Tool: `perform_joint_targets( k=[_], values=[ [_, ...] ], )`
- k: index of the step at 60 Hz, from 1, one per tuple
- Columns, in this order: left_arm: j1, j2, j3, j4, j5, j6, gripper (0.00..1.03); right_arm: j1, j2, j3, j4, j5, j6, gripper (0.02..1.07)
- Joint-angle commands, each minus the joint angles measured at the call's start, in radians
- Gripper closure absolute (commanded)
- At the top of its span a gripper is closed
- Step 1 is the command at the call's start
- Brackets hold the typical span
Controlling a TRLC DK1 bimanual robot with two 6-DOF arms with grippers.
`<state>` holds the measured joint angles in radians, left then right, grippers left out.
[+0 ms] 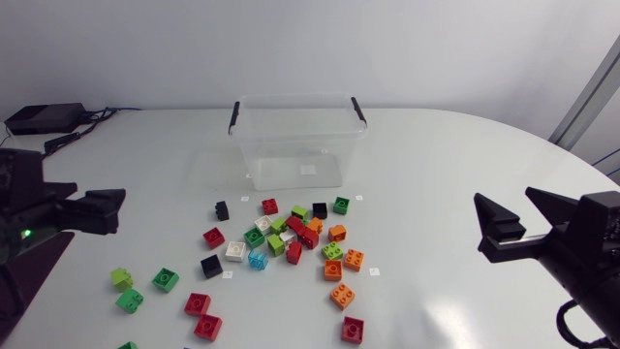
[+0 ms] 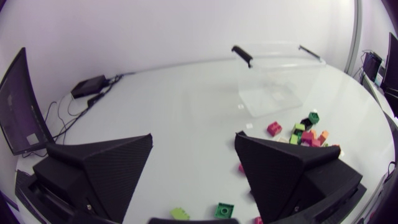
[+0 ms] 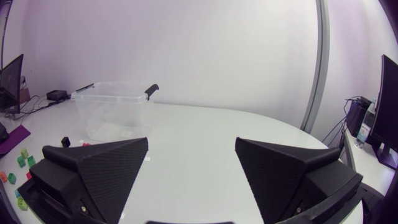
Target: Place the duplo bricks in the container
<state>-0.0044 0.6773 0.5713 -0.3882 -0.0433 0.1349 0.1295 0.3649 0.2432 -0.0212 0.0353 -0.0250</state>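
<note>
Left gripper and right gripper hang wide open and empty at either side of the table. The clear container stands mid-table, no brick inside. Duplo bricks lie scattered just before it; in so tight a cluster, broad fingers could knock neighbours away.

Our left arm comes in at the middle left edge of the head view. Our left gripper points toward the centre of the frame. Our right arm enters at the lower right, and our right gripper is aimed toward the left. In each wrist view the two broad black wedge fingers stand wide apart, with nothing held between them.
</note>
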Motion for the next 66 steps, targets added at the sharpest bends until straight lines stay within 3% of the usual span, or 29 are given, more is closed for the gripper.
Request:
perform_joint_targets(
  k=[1,14,25,44,50,62,66],
  values=[
    [-0.011,0.153,0.087,-0.09,-0.009,0.038,0.17,0.038,0.063,0.041,-0.022,0.031,0.028,0.06],
    [-0.108,0.292,0.113,-0.215,-0.001,0.118,0.16,0.075,0.186,0.114,-0.135,0.063,0.023,0.06],
    [-0.132,0.427,0.142,-0.328,0.033,0.144,0.16,0.067,0.353,0.226,-0.276,0.055,-0.032,0.06],
    [-0.118,0.671,0.165,-0.35,0.033,0.172,0.17,0.078,0.499,0.332,-0.433,0.005,-0.03,0.06],
    [-0.103,0.72,0.18,-0.35,0.033,0.166,0.23,0.078,0.534,0.372,-0.505,-0.02,-0.03,0.06],
    [-0.098,0.817,0.2,-0.35,0.036,0.144,0.27,0.076,0.499,0.335,-0.513,-0.115,-0.062,0.06],
    [-0.095,0.841,0.206,-0.347,0.036,0.14,0.35,0.078,0.496,0.329,-0.513,-0.147,-0.07,0.06]
  ],
)
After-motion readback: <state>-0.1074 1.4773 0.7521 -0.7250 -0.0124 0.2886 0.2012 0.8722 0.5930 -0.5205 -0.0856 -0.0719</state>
